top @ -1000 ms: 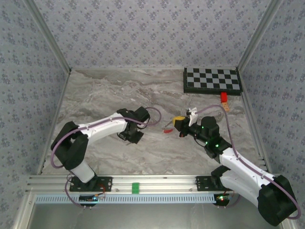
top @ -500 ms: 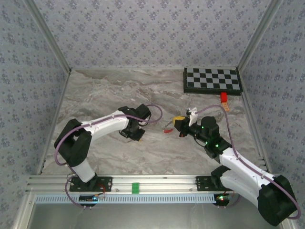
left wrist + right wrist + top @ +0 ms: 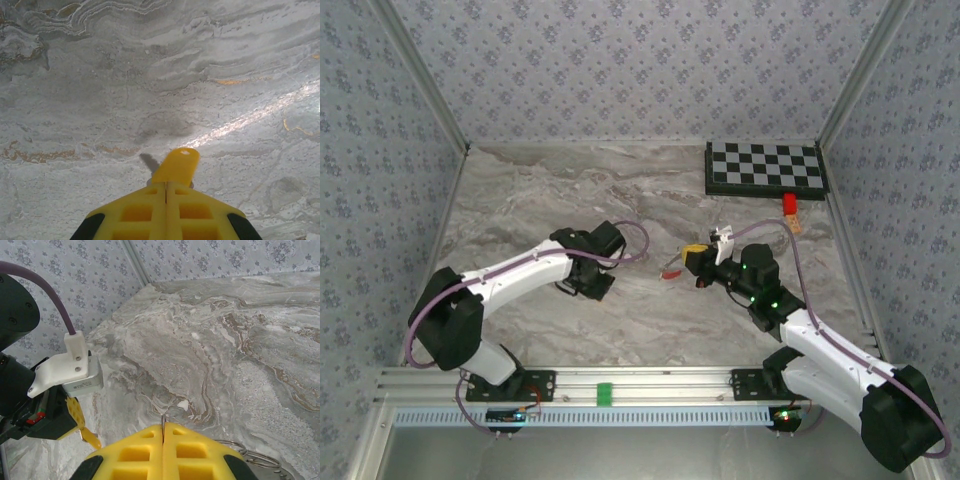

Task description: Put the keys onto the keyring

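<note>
Left tool (image 3: 166, 186) at 6 o'clock, yellow fingers (image 3: 135, 212) pressed flat together. Orange-yellow key (image 3: 177, 165) pinched at the tips, head with small hole pointing to 12 o'clock. Dark shadow (image 3: 150, 162) at its 9 o'clock. Grey marbled surface (image 3: 150, 65) behind, with a glare streak toward 3 o'clock.

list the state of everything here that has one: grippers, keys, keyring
left gripper: shut on the orange-yellow key
right gripper: shut on the keyring
orange-yellow key: held, head sticking out past the gripper's tips, not on the keyring
keyring: pinched by its wire, a red key hanging on it
pale tan key: lying loose on the table beside the red block
</note>
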Controlling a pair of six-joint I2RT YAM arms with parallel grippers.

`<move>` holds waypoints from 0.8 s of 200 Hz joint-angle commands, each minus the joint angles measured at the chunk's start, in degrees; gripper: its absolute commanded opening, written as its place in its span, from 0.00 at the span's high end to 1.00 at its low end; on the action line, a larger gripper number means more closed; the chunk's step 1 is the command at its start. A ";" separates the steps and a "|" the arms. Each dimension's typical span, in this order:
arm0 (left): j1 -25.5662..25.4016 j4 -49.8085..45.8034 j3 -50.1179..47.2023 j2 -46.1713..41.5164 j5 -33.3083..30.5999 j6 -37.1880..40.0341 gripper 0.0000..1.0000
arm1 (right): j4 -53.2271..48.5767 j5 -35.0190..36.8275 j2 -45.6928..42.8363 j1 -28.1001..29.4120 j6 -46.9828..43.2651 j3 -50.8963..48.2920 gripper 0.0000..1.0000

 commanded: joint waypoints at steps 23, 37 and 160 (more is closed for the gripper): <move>-0.28 -0.73 2.04 2.07 -0.52 0.70 1.00 | 0.85 0.37 -1.06 0.34 -0.20 0.19 1.00; -0.17 -0.52 2.71 3.05 -0.57 1.02 1.00 | 0.76 0.35 -1.06 0.35 -0.18 0.20 1.00; 1.56 0.84 6.25 8.13 0.10 3.40 1.00 | 0.76 0.61 -0.74 0.48 -0.42 0.17 1.00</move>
